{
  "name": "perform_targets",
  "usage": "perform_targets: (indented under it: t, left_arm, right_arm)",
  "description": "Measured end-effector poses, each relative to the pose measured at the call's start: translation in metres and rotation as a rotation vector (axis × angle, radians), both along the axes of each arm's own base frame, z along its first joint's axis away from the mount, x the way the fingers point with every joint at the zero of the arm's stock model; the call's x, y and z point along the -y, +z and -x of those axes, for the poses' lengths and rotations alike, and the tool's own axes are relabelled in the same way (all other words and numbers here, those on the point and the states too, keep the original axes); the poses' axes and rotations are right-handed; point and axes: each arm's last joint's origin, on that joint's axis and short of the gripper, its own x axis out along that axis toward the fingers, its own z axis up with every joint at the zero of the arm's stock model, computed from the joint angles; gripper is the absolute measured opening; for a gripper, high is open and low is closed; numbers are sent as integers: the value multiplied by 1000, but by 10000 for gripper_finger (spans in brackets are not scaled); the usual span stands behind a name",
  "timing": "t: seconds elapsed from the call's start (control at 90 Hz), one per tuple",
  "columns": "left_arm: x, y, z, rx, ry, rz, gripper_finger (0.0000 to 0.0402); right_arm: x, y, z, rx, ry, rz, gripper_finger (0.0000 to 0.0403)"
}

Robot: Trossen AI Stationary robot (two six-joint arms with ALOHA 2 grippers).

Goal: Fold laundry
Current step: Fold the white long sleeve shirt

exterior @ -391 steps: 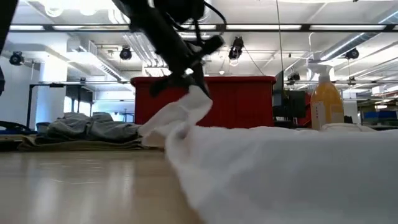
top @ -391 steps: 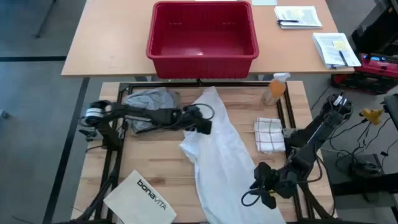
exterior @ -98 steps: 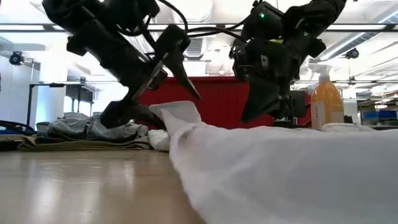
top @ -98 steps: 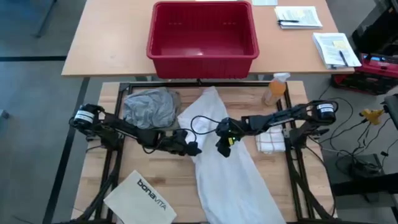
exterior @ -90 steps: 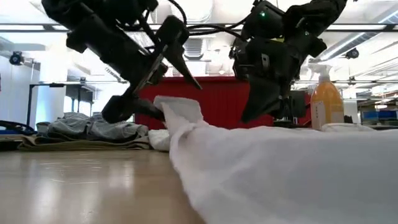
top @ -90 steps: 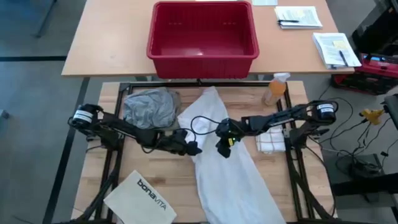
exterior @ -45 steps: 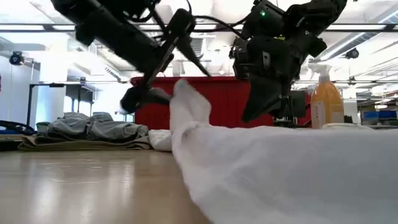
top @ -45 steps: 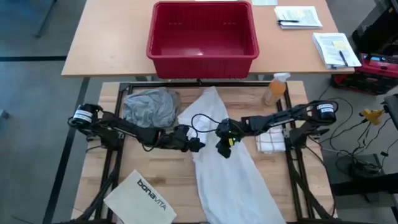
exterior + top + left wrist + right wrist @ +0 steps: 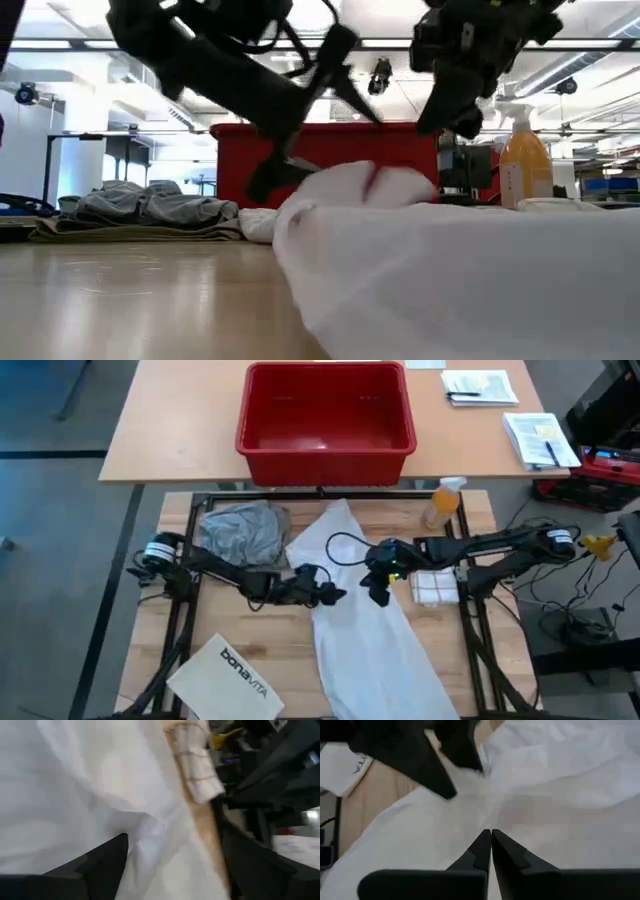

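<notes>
The white shirt (image 9: 365,625) lies spread lengthwise down the middle of the wooden worktop (image 9: 250,625), from near the red basket (image 9: 326,420) to the front edge. The left tool (image 9: 333,596) reaches over its left edge, fingers spread with a fold of cloth raised between them. The right tool (image 9: 380,594) hangs just above the shirt's middle, fingertips (image 9: 490,842) pressed together. The grey T-shirt (image 9: 238,532) sits crumpled at the back left on a khaki piece (image 9: 130,232)
</notes>
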Motion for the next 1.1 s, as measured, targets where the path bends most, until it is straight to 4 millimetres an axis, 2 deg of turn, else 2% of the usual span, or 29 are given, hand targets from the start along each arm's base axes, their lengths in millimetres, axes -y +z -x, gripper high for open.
perform_targets:
  t: [0.144,0.3,0.433,0.5,0.567,0.689,0.811,0.889,0.944,1.022,1.1]
  left_arm:
    - [6,9,-26,41,-51,6,309]
    - [10,32,-39,19,-117,-33,309]
    - [10,57,-32,-5,-116,-98,309]
    - [8,68,-19,-50,-65,-131,309]
    - [7,69,-4,-120,-14,-170,309]
    - [5,62,25,-181,-14,-174,309]
    - [2,40,50,-224,5,-125,309]
    - [-2,18,65,-259,28,-85,309]
    - [-6,10,71,-229,45,-61,309]
    - [-9,2,78,-188,69,-25,309]
    - [-10,-9,82,-205,74,-22,309]
  right_arm:
    - [0,7,13,-2,-7,6,0]
    - [0,9,21,-10,2,15,0]
    - [0,4,18,-12,21,34,0]
    - [0,0,13,-1,40,52,0]
    - [-1,-2,6,33,89,77,0]
    - [-4,-10,-9,86,170,184,22]
    - [1,-28,-27,91,145,208,80]
    - [5,-41,-39,93,38,165,126]
    - [8,-51,-46,80,-59,125,149]
    - [11,-67,-55,72,-112,116,157]
    - [11,-82,-63,76,-124,97,140]
